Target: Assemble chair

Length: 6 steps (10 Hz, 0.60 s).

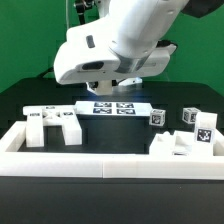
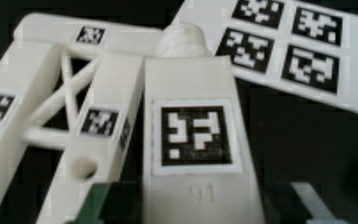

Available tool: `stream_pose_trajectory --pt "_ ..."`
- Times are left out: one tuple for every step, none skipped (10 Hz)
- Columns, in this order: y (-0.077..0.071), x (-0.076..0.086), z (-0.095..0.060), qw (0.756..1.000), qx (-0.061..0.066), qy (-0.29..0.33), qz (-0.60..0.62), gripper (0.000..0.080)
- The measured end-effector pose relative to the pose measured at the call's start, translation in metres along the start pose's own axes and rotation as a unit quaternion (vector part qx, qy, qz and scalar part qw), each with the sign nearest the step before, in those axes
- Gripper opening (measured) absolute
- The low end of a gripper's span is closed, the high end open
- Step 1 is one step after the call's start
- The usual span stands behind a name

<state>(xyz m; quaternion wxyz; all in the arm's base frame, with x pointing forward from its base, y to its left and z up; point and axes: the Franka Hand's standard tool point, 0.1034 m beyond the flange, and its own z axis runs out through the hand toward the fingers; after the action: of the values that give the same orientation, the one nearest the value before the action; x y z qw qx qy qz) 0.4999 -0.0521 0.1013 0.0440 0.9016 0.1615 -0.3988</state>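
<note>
Desk [image 1: 25, 100]: black, bounded at the front and at the exterior view's left by a low white rail [image 1: 110, 168]. The arm [image 1: 120, 40] hangs over the middle, above the marker board [image 1: 112, 108].

Chair: not assembled, parts loose in two groups.
- Frame [image 1: 55, 125] with crossed braces, at the exterior view's left, near the rail corner. Judged stiff, light moulded plastic. Take it by a straight outer bar; the thin braces look the weakest place.
- Post [image 2: 194, 110]: long, flat-faced, one tag. Fills the wrist view, running alongside the frame. It is lifted off the desk. Smooth faces, probably slippery. Best pinched across its two long parallel sides, close to mid-length so it does not swing.
- Blocks [image 1: 190, 117]: several small tagged pieces at the exterior view's right, near one another. Hard, light, easily nudged.

Gripper [image 2: 202, 200]: its fingers [image 2: 96, 198] flank the post's near end. One seems against it and the other shows a dark gap, but the post is clamped.

Containers: none. Every part but the post lies loose on the desk inside the rail.
</note>
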Motion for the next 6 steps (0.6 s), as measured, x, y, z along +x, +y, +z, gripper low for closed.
stream_pose_trajectory --pt "0.003 -0.003 -0.021 0.999 -0.006 0.033 0.002 0.0290" --pt "0.007 -0.010 -0.040 0.998 -0.007 0.058 0.005 0.0290" --pt "0.011 -0.008 -0.047 0.996 -0.013 0.084 0.007 0.0290" --pt "0.015 -0.003 -0.050 0.991 -0.022 0.128 0.008 0.0290" --pt "0.016 -0.004 -0.051 0.986 -0.027 0.162 0.008 0.0290" --pt "0.017 -0.005 -0.051 0.983 -0.030 0.183 0.009 0.0290"
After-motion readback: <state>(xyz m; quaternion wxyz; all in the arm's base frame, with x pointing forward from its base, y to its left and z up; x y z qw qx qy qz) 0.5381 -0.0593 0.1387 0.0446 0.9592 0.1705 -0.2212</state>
